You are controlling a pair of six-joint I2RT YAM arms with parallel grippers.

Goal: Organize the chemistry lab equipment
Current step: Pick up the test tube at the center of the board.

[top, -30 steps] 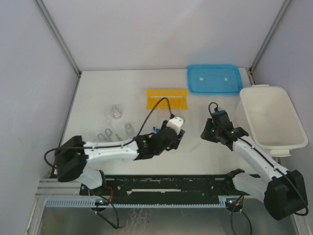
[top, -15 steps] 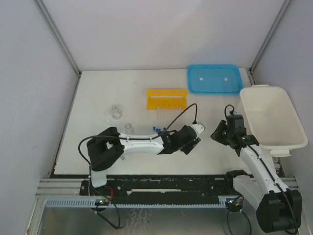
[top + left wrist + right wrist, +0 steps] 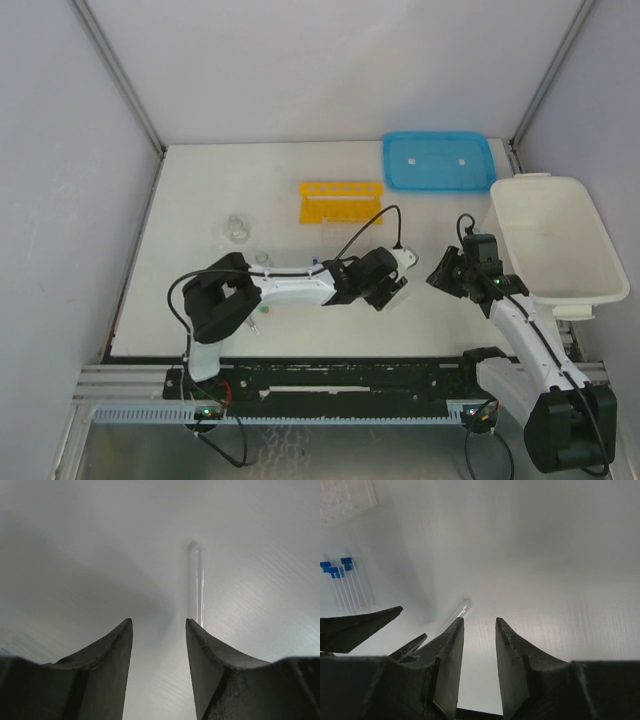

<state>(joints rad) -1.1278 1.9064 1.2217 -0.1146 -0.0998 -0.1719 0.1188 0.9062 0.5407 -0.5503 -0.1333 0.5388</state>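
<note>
A capless clear tube [image 3: 196, 582] lies on the white table just ahead of my left gripper [image 3: 159, 623], slightly right of its open, empty jaws. In the top view the left gripper [image 3: 394, 289] hovers over this tube [image 3: 401, 302]. My right gripper [image 3: 441, 275] is open and empty a little to its right; its wrist view shows the tube [image 3: 458, 610] ahead-left of the gripper [image 3: 479, 622]. Blue-capped tubes [image 3: 345, 580] lie further left. The yellow rack [image 3: 340, 200] stands behind. Glass vessels [image 3: 236, 229] sit at left. The tongs are hidden.
The big white tub [image 3: 553, 240] stands at the right edge, close behind the right arm. The blue lid [image 3: 437, 161] lies at the back right. The left arm [image 3: 290, 288] stretches across the table's front middle. The left gripper's fingers [image 3: 362, 626] show in the right wrist view.
My left arm has swung right and stretched out, bringing its gripper over the clear tube. My right gripper has pulled back to the right, toward the tub.
</note>
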